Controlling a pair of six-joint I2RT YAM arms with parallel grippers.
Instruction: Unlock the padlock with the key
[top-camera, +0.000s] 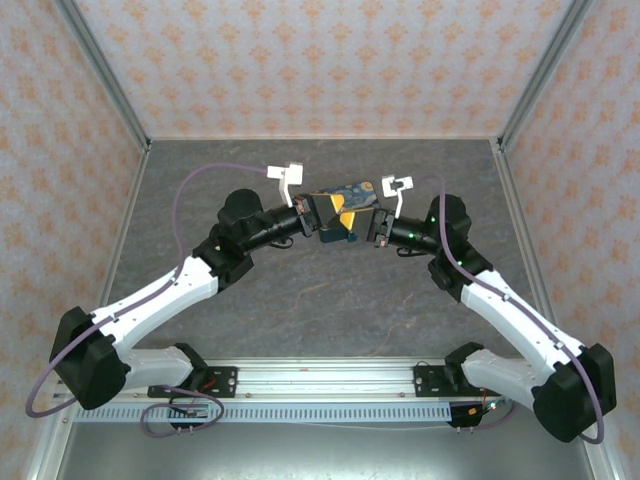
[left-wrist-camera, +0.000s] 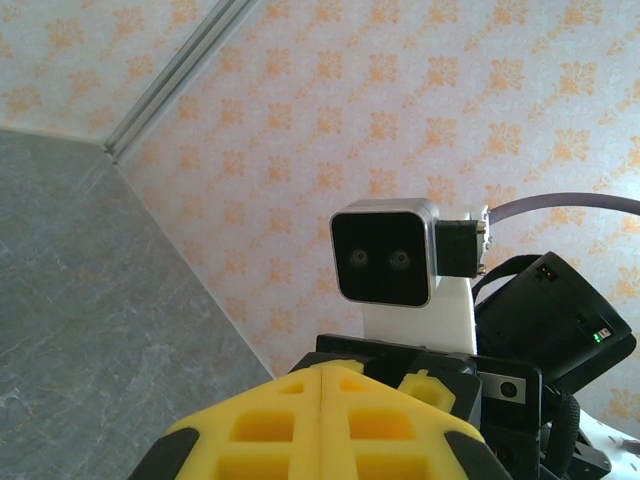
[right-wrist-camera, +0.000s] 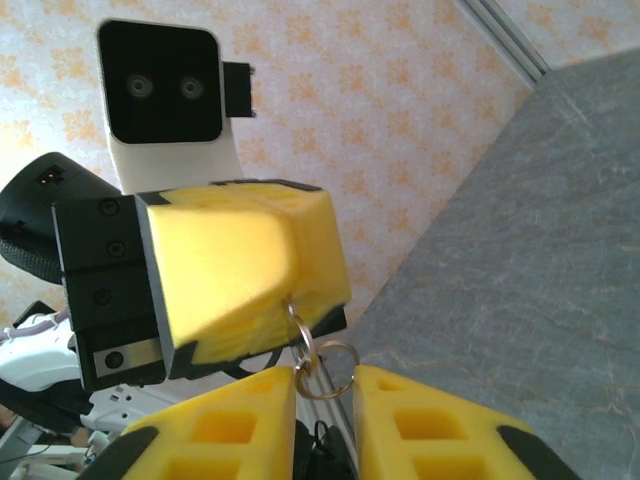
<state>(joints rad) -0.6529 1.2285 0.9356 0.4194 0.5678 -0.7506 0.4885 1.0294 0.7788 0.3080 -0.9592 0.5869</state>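
Now left yellow fingers (right-wrist-camera: 240, 270) are pinching a silver wire ring (right-wrist-camera: 305, 345); narrowly parted right fingers (right-wrist-camera: 220, 430) should be centring it.

two arms are reaching over one table (top-camera: 300, 330): the left arm (top-camera: 160, 295) and the right arm (top-camera: 510, 320). each is carrying one gripper, the left gripper (right-wrist-camera: 315, 285) and the right gripper (right-wrist-camera: 325, 390), and one camera (right-wrist-camera: 160, 85). at least two small metal rings (right-wrist-camera: 337, 368) are hanging between them.
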